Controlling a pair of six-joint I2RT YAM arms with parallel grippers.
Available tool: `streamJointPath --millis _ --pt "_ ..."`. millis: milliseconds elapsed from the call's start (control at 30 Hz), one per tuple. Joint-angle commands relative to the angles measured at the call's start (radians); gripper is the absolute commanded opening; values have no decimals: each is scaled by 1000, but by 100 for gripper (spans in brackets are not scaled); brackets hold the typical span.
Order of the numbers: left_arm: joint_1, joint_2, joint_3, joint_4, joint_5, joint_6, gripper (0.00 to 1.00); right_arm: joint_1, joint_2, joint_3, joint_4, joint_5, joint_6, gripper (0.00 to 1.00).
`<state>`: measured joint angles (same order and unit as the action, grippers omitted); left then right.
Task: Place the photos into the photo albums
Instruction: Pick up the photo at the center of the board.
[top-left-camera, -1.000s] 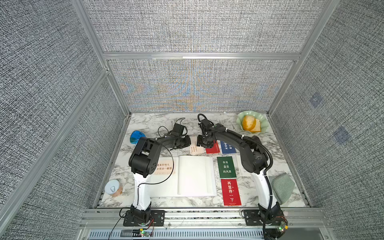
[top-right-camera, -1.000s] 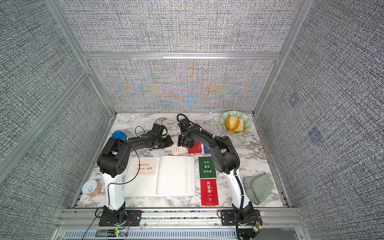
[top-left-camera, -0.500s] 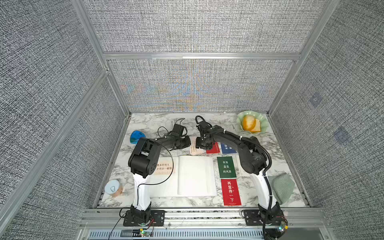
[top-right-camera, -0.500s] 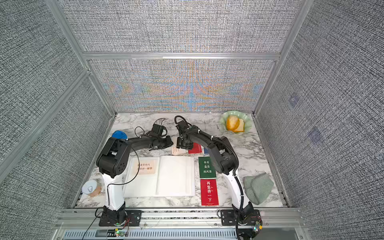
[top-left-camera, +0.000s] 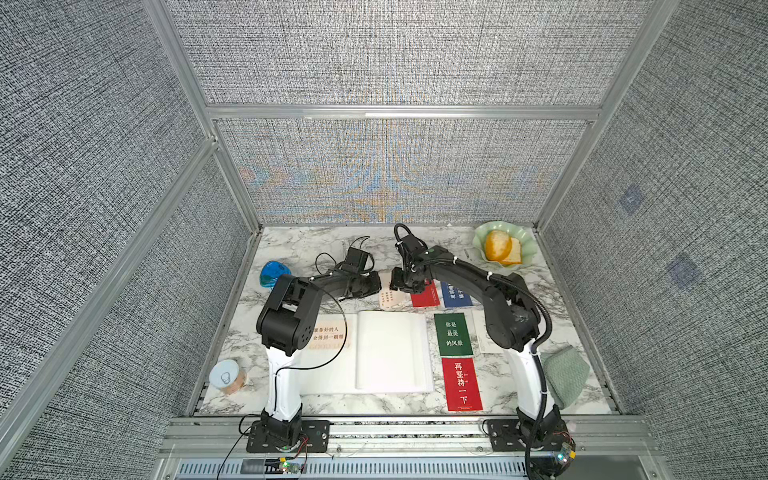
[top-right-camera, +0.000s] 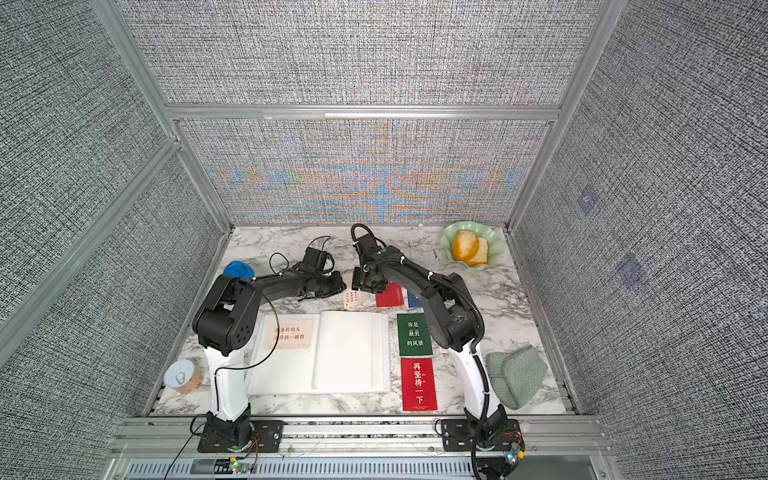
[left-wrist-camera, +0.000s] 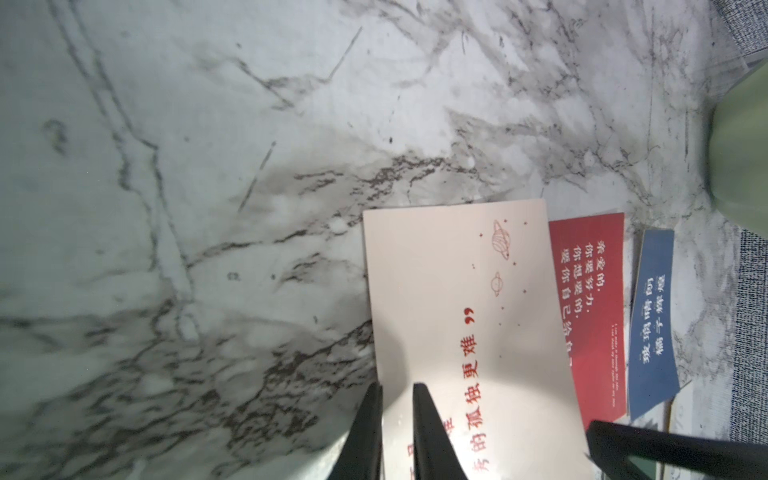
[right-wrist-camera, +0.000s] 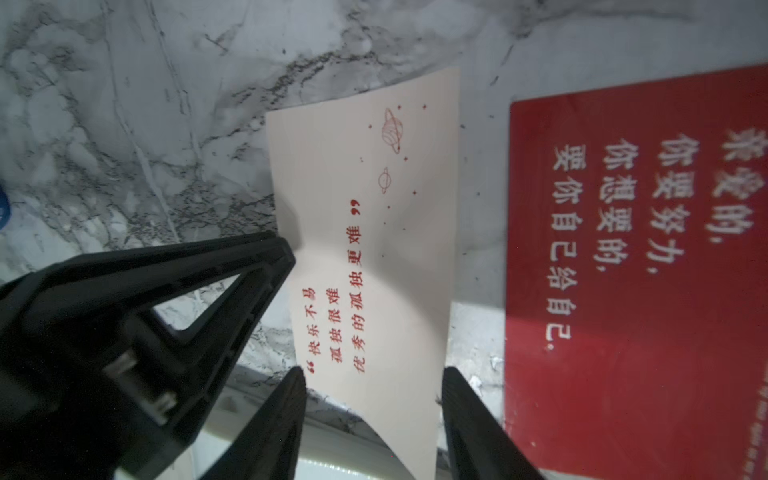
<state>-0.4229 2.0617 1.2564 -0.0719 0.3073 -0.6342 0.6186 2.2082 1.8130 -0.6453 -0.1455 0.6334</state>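
The white marble-patterned table (top-left-camera: 286, 245) carries the large white photo album (top-left-camera: 390, 353), which lies open near the front edge with a cream printed card (top-left-camera: 328, 334) on its left page. Behind the album, a cream paper card with red text (left-wrist-camera: 457, 299) lies beside a red card (left-wrist-camera: 590, 299) and a blue card (left-wrist-camera: 652, 316). The left gripper (left-wrist-camera: 397, 386) is at the edge of the red-text cream card. The right gripper (right-wrist-camera: 374, 372) has its fingers spread, one on each side of that card.

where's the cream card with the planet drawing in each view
top view: cream card just behind the open album
top view: cream card behind the album
left wrist: cream card, red card alongside
right wrist: cream card, red card alongside
shared landmark: that red card, beside it in every view
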Motion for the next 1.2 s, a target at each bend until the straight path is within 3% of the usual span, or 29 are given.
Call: streamJointPath --millis 0,167,467,700,1167 --pt "0 14 -8 -55 10 -8 18 -4 -21 -20 51 -35 23 55" --pt "11 12 -22 -19 61 -26 18 -21 -37 -79 113 -100 56 53" --pt "42 10 -58 40 145 -51 17 -67 -141 -321 408 -226 191 47" --pt "42 10 -70 59 162 -62 17 -77 -146 -362 539 -284 259 46" --pt "59 -6 -91 73 181 -66 16 -79 -192 -465 586 -225 343 43"
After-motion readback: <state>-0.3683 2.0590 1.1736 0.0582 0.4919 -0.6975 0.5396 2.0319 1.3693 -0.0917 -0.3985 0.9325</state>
